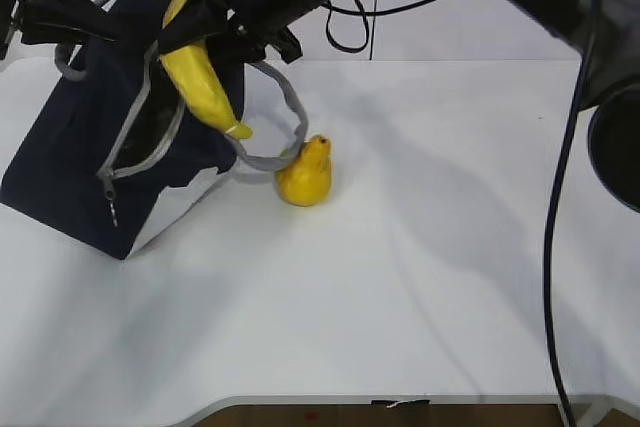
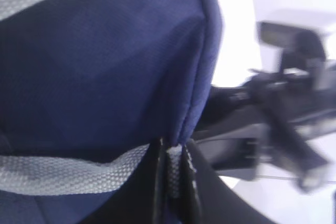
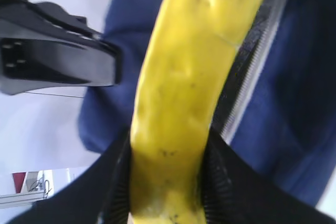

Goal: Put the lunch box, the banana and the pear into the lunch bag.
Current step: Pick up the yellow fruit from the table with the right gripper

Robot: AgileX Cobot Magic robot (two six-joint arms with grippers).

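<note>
1. Right gripper (image 3: 165,182): its jaws are clamped on the banana (image 1: 200,82), one black ribbed pad on each flank of the fruit. In the exterior view the banana hangs at a slant over the mouth of the lunch bag (image 1: 70,167), its lower tip pointing down and outward past the zipper edge.
2. Left gripper (image 2: 173,177): jaws closed on a seam edge of the bag's navy fabric, at the bag's upper rear corner; the pinch appears to hold the bag tilted with its opening facing the other arm.
3. Lunch bag: boxy, of woven navy cloth with a white lower panel, grey webbing handles (image 1: 285,127) and a grey zipper (image 1: 135,152) running round the open flap. It is soft and will likely sag or fold if let go, so the seam is a sound place to hold it.
4. Banana: smooth, curved, bright yellow with small dark flecks. Judged light and fairly firm, but easily bruised and somewhat slippery; a mid-length grip across its narrow width, as here, should keep it from swinging.
5. Pear (image 1: 304,175): squat, yellow-orange, with a dark stem spot, standing upright on the white table (image 1: 450,267) just beside the bag, under a handle loop. Rounded and waxy-looking, it may roll; its widest part is probably the safest hold.
6. Lunch box: not visible in any view; whether it lies inside the bag cannot be told.
</note>
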